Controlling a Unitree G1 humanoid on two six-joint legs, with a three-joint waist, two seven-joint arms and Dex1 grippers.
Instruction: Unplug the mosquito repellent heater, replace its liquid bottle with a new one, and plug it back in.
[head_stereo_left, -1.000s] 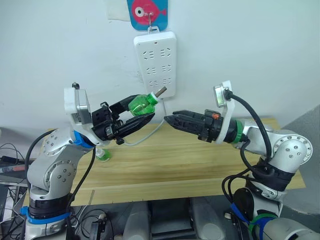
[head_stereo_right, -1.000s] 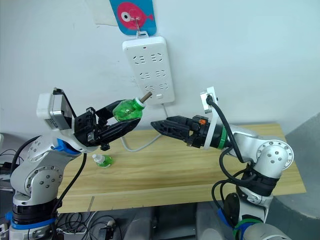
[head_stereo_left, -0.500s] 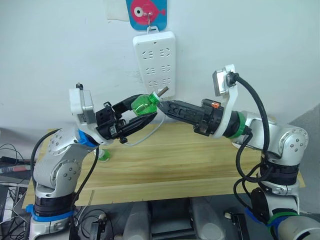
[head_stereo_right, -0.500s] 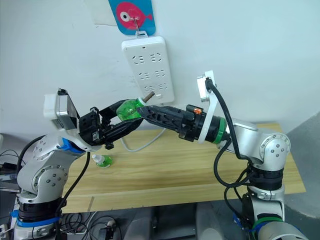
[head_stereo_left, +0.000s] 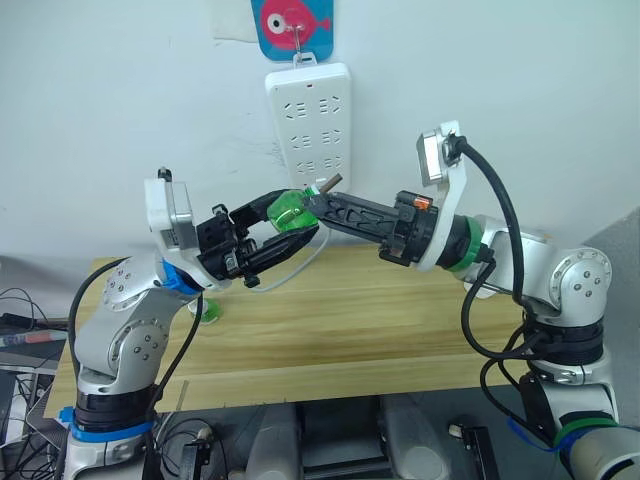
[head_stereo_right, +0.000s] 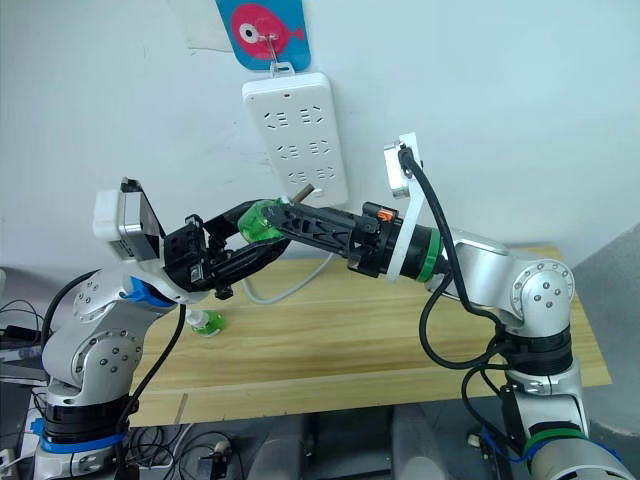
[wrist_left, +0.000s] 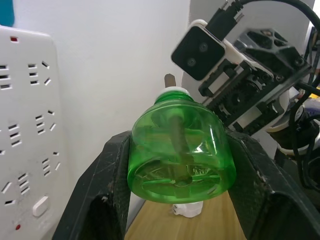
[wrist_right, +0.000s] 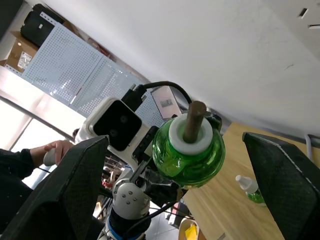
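Gripping the capless green liquid bottle (wrist_left: 178, 147) by its round body, the left gripper (head_stereo_left: 285, 225) holds it in the air in front of the wall-hung white power strip (head_stereo_left: 311, 125), its wick (wrist_right: 194, 121) pointing toward the right arm; the left fingers (wrist_left: 111, 180) are clenched on both sides of the bottle; the right gripper (head_stereo_right: 275, 218) has reached the bottle's neck end, its fingers (wrist_right: 80, 180) spread wide apart on either side, grasping nothing; a white-capped green bottle (head_stereo_right: 205, 321) stands on the wooden desk (head_stereo_left: 380, 330) below the left arm.
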